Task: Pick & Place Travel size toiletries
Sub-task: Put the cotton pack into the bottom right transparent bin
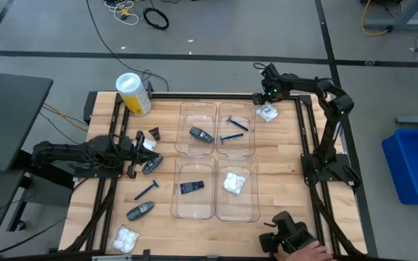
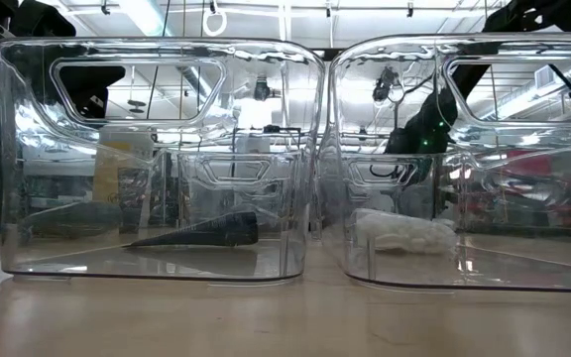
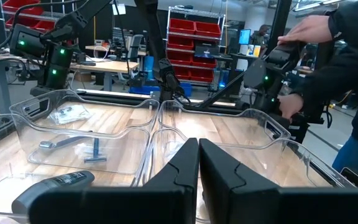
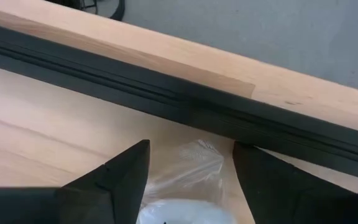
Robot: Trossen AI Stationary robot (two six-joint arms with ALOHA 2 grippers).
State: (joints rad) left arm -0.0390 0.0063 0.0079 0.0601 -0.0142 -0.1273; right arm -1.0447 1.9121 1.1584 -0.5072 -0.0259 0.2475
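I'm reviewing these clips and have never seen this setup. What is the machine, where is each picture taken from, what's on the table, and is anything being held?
Two dark robot arms work at a wooden table. One picture looks straight down, one looks level across the table through the clear trays, and one sits on each wrist.

The trays already hold two razors, two grey tubes and a white packet. More toiletries lie loose at the left.

The left gripper rests shut by those loose items, holding nothing that I can see. The right gripper is open around a white packet at the far right corner, not yet gripping it. A person's hand shows at the near edge.
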